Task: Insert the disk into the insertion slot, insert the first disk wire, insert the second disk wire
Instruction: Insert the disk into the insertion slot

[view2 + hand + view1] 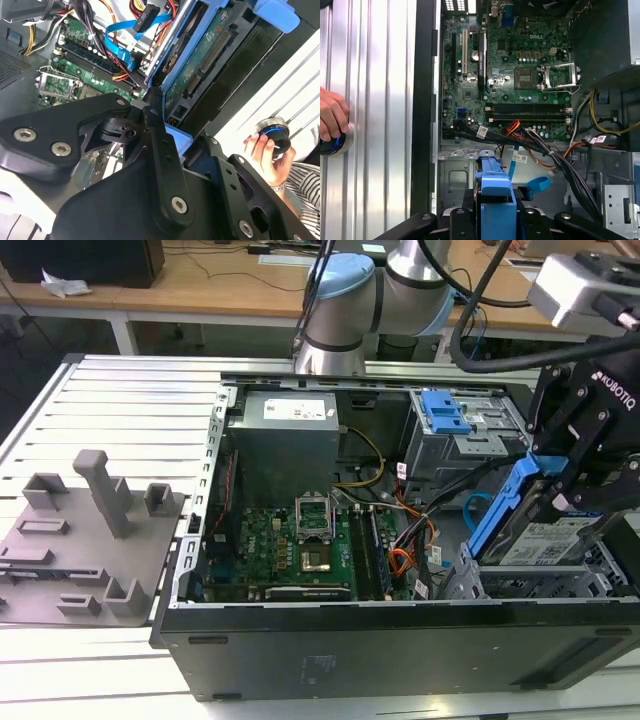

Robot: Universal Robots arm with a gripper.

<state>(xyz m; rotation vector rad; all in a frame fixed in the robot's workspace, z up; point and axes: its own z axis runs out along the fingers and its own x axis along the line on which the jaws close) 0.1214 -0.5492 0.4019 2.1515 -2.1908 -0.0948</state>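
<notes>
At the exterior view's right, the black claw [572,485] clamps the blue-framed silver hard drive [540,538], steeply tilted, lower end at the silver perforated sheet-metal cage [520,585] directly beneath.

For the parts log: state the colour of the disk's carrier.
Bright blue; the exterior view shows the carrier best, framing the disk.

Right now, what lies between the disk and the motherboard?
In the exterior view, a tangle of orange-and-black wires and the light-blue cable lies between the tilted disk and the motherboard.
</notes>
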